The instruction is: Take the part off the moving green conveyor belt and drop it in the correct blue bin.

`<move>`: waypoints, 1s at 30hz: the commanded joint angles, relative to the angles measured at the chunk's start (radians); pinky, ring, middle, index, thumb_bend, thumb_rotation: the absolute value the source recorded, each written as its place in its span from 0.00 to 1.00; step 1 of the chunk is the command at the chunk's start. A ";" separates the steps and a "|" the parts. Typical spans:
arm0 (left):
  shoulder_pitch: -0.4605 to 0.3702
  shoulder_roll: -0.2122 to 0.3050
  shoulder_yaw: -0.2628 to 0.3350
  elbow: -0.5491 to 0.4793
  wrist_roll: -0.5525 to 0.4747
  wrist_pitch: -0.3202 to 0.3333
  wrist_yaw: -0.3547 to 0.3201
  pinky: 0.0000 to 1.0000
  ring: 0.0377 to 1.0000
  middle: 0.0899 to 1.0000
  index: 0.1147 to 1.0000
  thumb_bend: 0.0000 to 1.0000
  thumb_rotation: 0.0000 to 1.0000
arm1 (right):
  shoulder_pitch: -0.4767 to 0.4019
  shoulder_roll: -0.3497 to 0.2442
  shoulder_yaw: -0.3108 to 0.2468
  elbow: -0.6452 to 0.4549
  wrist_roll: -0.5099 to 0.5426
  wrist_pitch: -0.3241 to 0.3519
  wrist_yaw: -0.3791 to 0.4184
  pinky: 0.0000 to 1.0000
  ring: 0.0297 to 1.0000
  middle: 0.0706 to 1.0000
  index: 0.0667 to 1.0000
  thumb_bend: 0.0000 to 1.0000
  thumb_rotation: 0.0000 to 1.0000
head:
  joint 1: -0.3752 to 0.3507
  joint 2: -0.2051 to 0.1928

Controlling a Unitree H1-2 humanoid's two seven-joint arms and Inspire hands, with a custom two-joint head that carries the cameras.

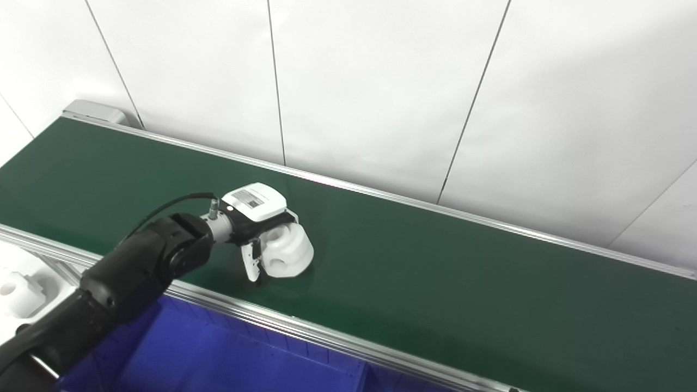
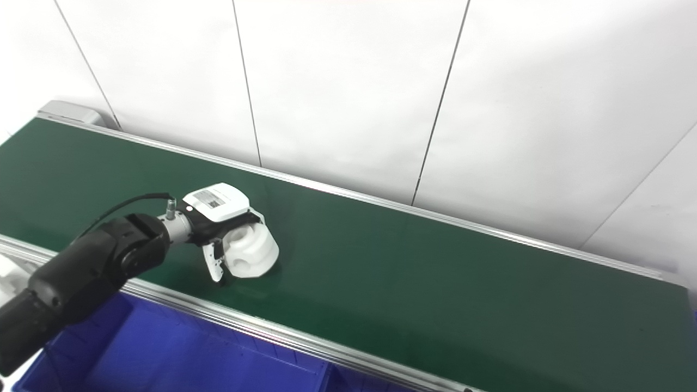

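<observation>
Nearby, blue bins [image 1: 228, 348] below belt [image 1: 435, 272]

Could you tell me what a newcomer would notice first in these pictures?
The left hand, on its black arm, is wrapped around a white part on the green conveyor belt. Below the belt's near rail sit two blue bins.

We count one green conveyor belt [image 1: 435, 272]. Taking the belt as our landmark, we see one white part [image 1: 286, 251] lying on it, toward its near rail, and one hand [image 1: 256, 218] over it at that part, the left hand. Below the belt's near rail we count two blue bins [image 1: 218, 354]. Left of that rail's end we find one more white part [image 1: 19, 294].
</observation>
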 commanded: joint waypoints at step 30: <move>0.077 -0.011 0.173 -0.189 -0.233 -0.004 0.003 0.44 0.41 0.43 0.41 0.53 0.00 | 0.006 -0.001 -0.004 -0.064 0.016 0.020 0.005 1.00 1.00 1.00 1.00 0.96 0.90 | 0.065 0.056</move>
